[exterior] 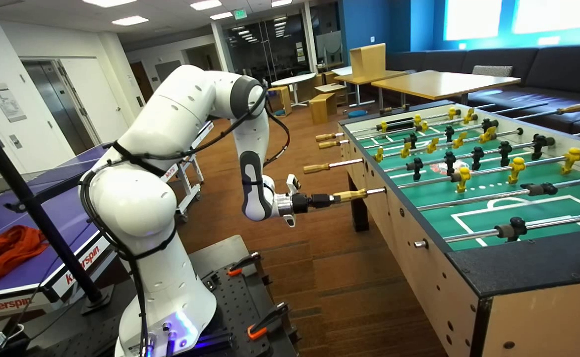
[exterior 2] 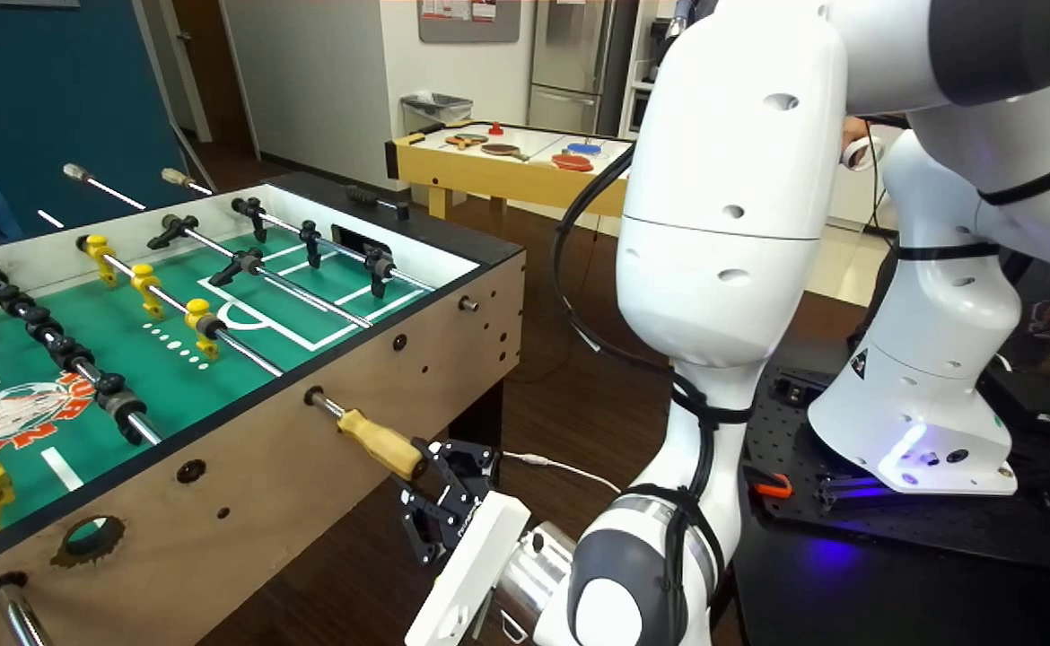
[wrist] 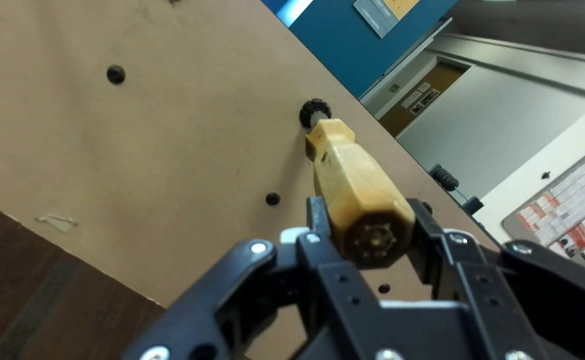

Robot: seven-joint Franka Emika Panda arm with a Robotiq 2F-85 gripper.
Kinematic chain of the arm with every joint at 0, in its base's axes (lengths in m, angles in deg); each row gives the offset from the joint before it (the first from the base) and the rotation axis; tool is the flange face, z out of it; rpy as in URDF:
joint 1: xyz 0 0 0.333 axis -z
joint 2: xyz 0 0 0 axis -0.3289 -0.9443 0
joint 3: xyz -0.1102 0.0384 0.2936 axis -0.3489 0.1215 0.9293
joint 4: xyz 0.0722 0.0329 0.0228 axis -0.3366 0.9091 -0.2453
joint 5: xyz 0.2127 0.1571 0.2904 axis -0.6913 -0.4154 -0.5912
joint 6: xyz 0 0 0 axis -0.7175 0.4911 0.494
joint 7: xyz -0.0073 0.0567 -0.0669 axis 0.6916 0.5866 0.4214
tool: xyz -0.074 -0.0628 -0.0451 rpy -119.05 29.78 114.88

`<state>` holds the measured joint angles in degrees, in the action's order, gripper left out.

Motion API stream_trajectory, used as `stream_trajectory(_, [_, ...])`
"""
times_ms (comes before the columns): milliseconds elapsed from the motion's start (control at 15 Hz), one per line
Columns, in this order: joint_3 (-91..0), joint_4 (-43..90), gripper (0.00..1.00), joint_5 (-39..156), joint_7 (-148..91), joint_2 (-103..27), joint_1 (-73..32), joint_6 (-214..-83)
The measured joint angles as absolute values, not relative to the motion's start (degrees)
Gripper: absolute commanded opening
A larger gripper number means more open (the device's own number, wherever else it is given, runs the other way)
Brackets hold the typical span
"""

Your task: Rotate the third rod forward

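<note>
In the wrist view, my gripper [wrist: 367,207] pinches the wooden handle [wrist: 352,172] across opposite sides near its butt end, presumably so that the grip will not slip under torque. In an exterior view, the arm [exterior: 176,114] ends nearly in line with the handle; a wrist roll should therefore turn it without side load. In an exterior view, the rod [exterior 2: 251,354] with 3 yellow figures [exterior 2: 146,287] enters the foosball table [exterior 2: 283,475], 3rd from its black-topped end. The figures stand roughly upright: I judge the forward turn not yet made.
</note>
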<state>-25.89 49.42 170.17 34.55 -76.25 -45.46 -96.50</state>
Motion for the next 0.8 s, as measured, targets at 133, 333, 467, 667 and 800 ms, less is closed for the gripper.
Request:
stream_trajectory(133, [-25.9, 49.3, 0.16, 170.0, 40.9, -76.2, -45.5, -96.5])
stream_trajectory(333, [-26.0, 49.2, 0.16, 169.9, 50.1, -76.2, -45.5, -96.5])
stream_trajectory(467, [-26.1, 49.1, 0.16, 169.9, 56.1, -76.2, -45.5, -96.5])
stream_trajectory(667, [-26.3, 49.0, 0.74, 169.6, 64.2, -76.2, -45.6, -96.3])
stream_trajectory(800, [-26.3, 49.0, 0.89, 168.0, 68.3, -76.0, -45.6, -95.2])
